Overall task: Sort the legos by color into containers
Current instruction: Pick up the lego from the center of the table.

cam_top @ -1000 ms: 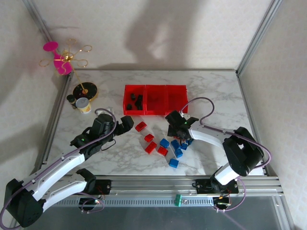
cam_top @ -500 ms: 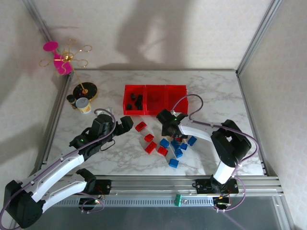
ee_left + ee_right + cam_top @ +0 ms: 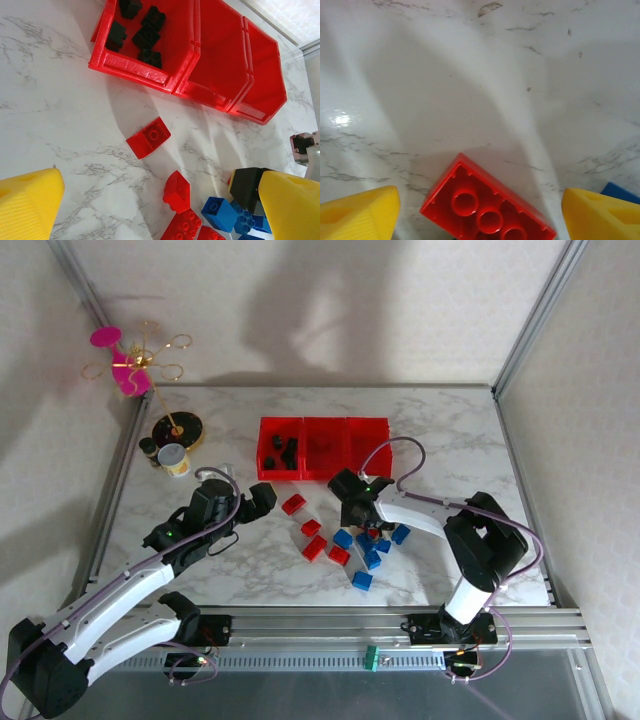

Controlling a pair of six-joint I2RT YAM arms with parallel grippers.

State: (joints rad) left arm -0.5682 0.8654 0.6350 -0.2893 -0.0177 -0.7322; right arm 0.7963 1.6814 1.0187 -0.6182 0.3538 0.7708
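Observation:
Three joined red containers (image 3: 323, 448) stand at the back; the left one (image 3: 150, 45) holds several black legos (image 3: 142, 30). Loose red legos (image 3: 313, 540) and blue legos (image 3: 372, 558) lie on the marble in front of them. My right gripper (image 3: 360, 516) hangs low over that cluster, open. An upside-down red lego (image 3: 485, 210) lies between its yellow fingertips (image 3: 365, 212), touching neither; the gripper's midpoint is over it (image 3: 480, 212). My left gripper (image 3: 262, 498) is open and empty, left of the red legos. Its view takes in a red lego (image 3: 148, 137), another (image 3: 176, 191) and a blue one (image 3: 218, 212).
A black-and-gold disc stand (image 3: 176, 428) and a small jar (image 3: 173, 458) sit at the back left, under a pink and gold ornament (image 3: 130, 365). The right arm's cable (image 3: 400, 445) loops near the right container. An aluminium rail (image 3: 400, 623) runs along the near edge.
My right gripper has moved left, from the blue legos to over a red lego, and its jaws have narrowed slightly. The left arm has stayed put.

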